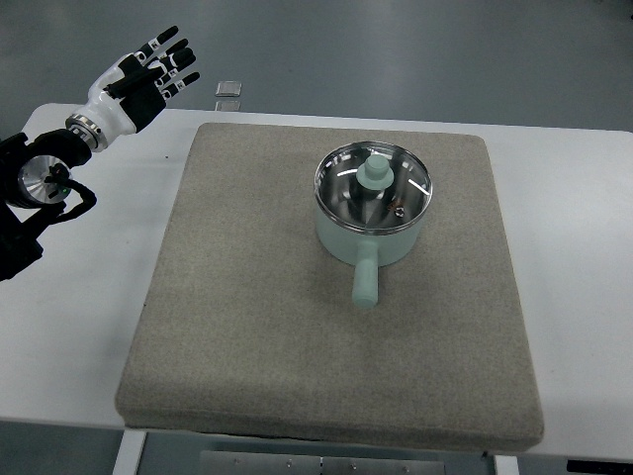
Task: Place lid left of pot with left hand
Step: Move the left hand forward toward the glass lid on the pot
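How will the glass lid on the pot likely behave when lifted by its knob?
The lid looks like rigid glass with a metal rim, so probably stiff and breakable if dropped. Its rounded knob may be slippery. Lifted by the centre, it should hang fairly level above the pot.

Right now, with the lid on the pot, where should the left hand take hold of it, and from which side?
Probably by the green knob at the centre of the glass lid, coming straight down from above. The knob stands upright and is the only raised part; the lid's rim sits flush in the pot, offering no edge. The left hand hangs open off the mat's far-left corner, so it would cross rightward first.
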